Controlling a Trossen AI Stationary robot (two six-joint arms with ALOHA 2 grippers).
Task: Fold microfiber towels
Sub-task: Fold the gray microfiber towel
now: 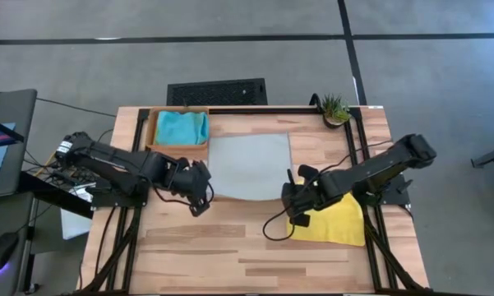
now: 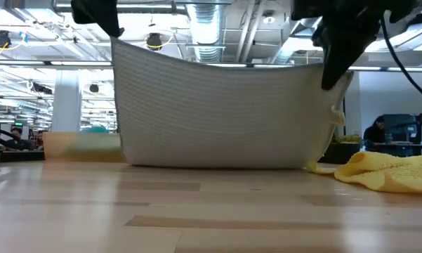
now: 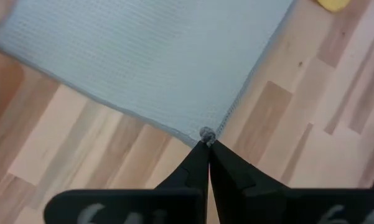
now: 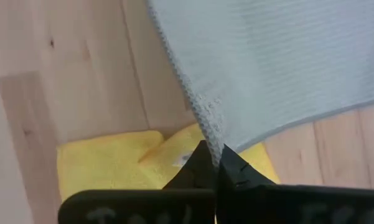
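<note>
Both grippers, left (image 3: 206, 144) and right (image 4: 213, 157), have fingers clamped on the pale grey towel's (image 1: 248, 164) near corners, lifted above the desk (image 1: 230, 247). Uneven travel could slip a thin corner free.

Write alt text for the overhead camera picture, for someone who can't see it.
Seen from above, two dark robot arms each pinch a near corner of a pale grey towel spread on a wooden table, left pincer and right pincer. A yellow towel lies crumpled under the right arm; a blue towel sits in an orange tray.
</note>
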